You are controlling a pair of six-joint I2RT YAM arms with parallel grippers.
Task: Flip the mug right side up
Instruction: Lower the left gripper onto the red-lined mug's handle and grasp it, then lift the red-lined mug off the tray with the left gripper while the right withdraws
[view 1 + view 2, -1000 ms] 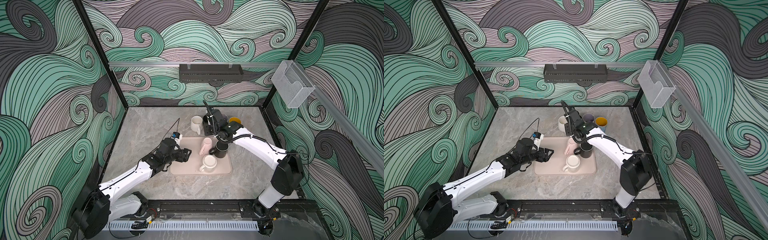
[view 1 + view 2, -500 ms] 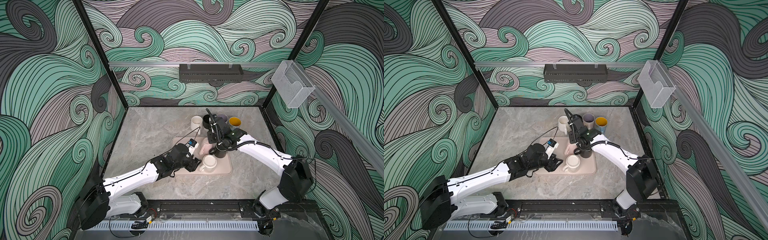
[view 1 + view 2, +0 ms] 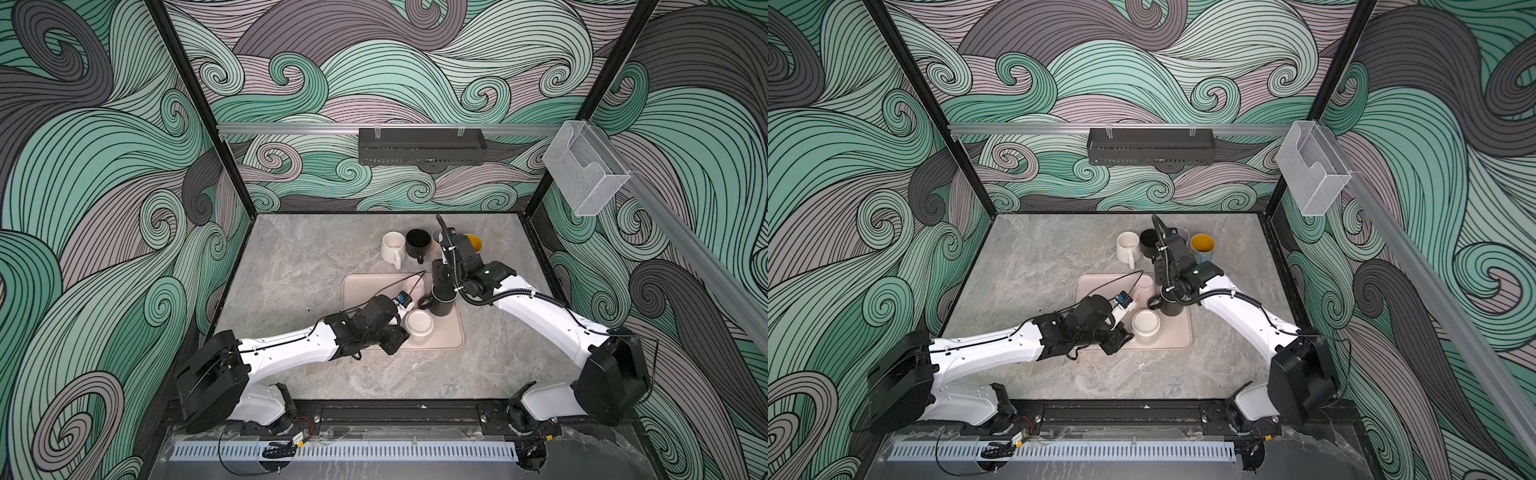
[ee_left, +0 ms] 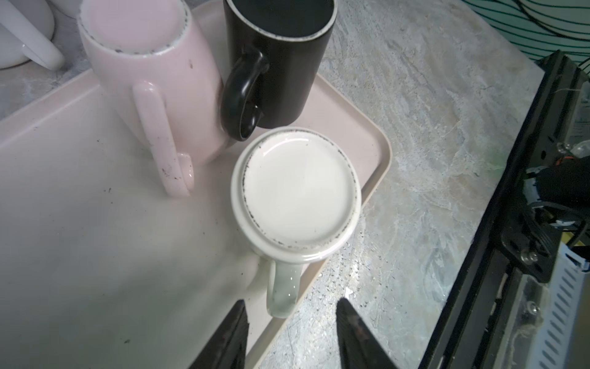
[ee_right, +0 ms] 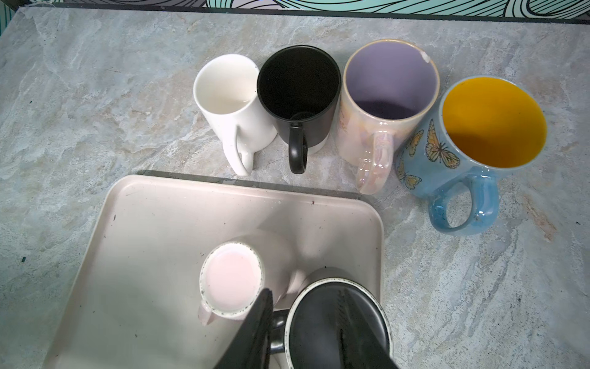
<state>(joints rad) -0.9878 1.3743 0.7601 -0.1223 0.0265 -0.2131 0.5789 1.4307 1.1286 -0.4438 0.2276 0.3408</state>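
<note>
- Three mugs stand bottom-up on the beige tray (image 3: 361, 291) at the centre of both top views. A cream mug (image 4: 297, 191) sits toward the tray's lower right corner, a black mug (image 4: 281, 80) just above and right of it, and a pink mug (image 4: 153, 73) up and left of the black one
- The left pincer (image 4: 291, 306) extends from the lower left of both top views with its jaws apart. The cream mug's handle (image 4: 284, 287) points into the gap between the tips, with space on either side
- The right pincer (image 5: 303, 297) hangs over the black mug with its jaws partly apart. One finger (image 5: 255, 329) is beside that mug's handle, the other is blurred across its base, and no grip on it shows
- Above the tray, on the grey marbled worktop (image 3: 299, 266), four mugs stand mouth-up in a row: a white mug (image 5: 226, 92), a second black mug (image 5: 298, 86), a lilac-lined mug (image 5: 391, 80) and a butterfly mug (image 5: 491, 121)
</note>
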